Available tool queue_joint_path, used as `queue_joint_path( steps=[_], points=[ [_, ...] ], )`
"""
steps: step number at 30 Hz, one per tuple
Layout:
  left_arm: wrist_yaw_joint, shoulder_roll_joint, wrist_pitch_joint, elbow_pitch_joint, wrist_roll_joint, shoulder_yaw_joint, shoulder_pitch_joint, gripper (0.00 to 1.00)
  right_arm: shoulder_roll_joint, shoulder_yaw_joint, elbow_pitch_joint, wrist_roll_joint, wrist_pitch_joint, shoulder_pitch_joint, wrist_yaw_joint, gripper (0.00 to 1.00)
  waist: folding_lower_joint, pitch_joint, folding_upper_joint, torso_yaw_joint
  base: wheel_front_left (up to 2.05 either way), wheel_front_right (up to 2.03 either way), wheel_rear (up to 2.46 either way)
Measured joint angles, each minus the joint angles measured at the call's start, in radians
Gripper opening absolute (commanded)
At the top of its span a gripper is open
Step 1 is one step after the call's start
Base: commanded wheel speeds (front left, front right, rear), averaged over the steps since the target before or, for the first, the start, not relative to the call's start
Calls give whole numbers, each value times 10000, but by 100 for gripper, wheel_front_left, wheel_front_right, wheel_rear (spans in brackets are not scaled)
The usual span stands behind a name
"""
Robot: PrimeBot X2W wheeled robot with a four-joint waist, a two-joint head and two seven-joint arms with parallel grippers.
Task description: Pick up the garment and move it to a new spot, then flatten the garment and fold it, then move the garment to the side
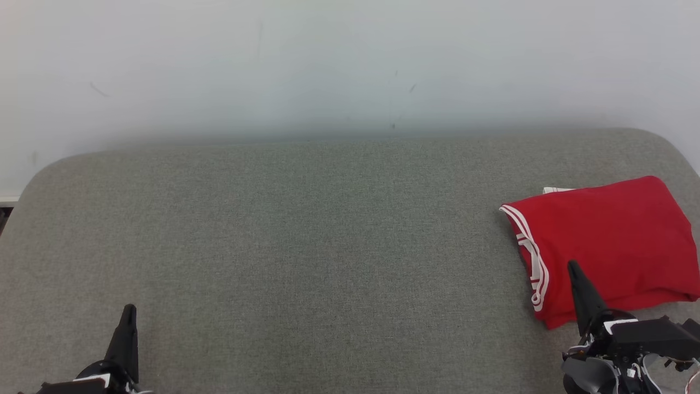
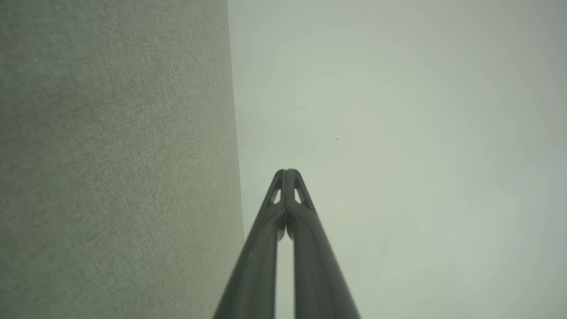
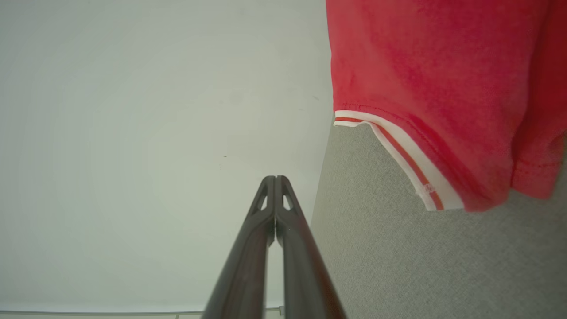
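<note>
The red cloth garment with white-striped trim lies folded into a compact, roughly rectangular packet at the far right of the grey fabric-covered counter, close to its rounded right edge. That placement fits the last part of the task: the fold looks made and the packet set aside, which leaves the broad middle of the counter bare. The striped hem faces the centre, and a small white piece pokes out at the back edge.

The right tool has its two dark fingers pressed together on nothing. It sits at the garment's near corner, and in the right wrist view the fingers point past the cloth toward the pale wall, so it appears clear of the fabric. The left tool, likewise closed and empty, rests well apart at the lower left, probably parked out of the way.
</note>
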Motion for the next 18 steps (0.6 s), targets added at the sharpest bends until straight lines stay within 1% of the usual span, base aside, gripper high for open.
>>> queue_joint_path(
  steps=[18],
  points=[
    [0,0,0,-17,-2,-2,0,0,0,2,-15,8,0,3,0,0,0,1,0,0,0,0,0]
  ],
)
